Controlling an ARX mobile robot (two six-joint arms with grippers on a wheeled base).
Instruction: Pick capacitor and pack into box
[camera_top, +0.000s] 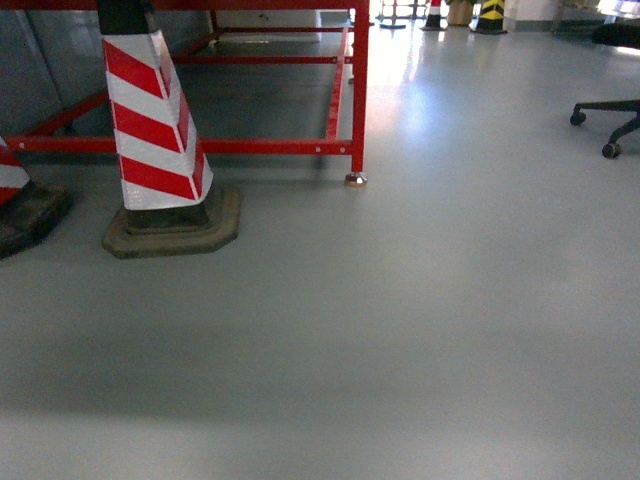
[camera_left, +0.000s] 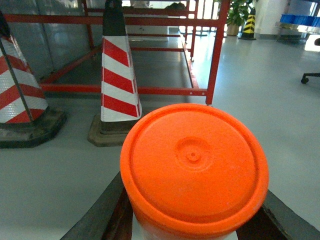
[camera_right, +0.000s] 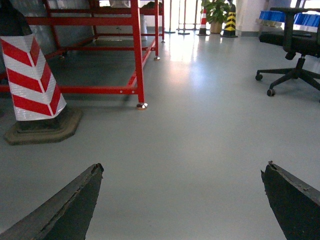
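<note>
Capacitor in left gripper; box not in view. Left gripper (camera_left: 192, 227) closed on orange capacitor (camera_left: 194, 167); right gripper (camera_right: 182, 200) wide open, empty. Risk: capacitor slipping; traffic cone (camera_top: 155, 120) at 10 o'clock.

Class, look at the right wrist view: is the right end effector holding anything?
No, the right end effector is open, with only bare grey floor between its fingers.

A red-and-white striped cone (camera_top: 155, 120) stands beside a red metal frame (camera_top: 358, 90).
</note>
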